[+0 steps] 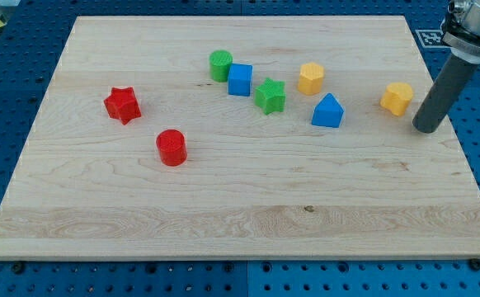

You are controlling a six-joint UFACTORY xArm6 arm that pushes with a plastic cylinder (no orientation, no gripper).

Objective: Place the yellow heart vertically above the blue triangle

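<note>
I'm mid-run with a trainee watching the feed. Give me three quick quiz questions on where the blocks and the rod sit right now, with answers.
1. True or false: my tip is touching the blue triangle.
2. Which block lies nearest my tip? A) red star B) yellow heart at the view's right C) green cylinder
3. Fill in: the block directly toward the view's top from the blue triangle is the yellow ____.

Key
1. False; my tip stands well to the view's right of it, with the yellow heart between.
2. B; it sits just to the view's left of my tip, with a small gap.
3. Hexagon, as far as its shape can be made out.
</note>
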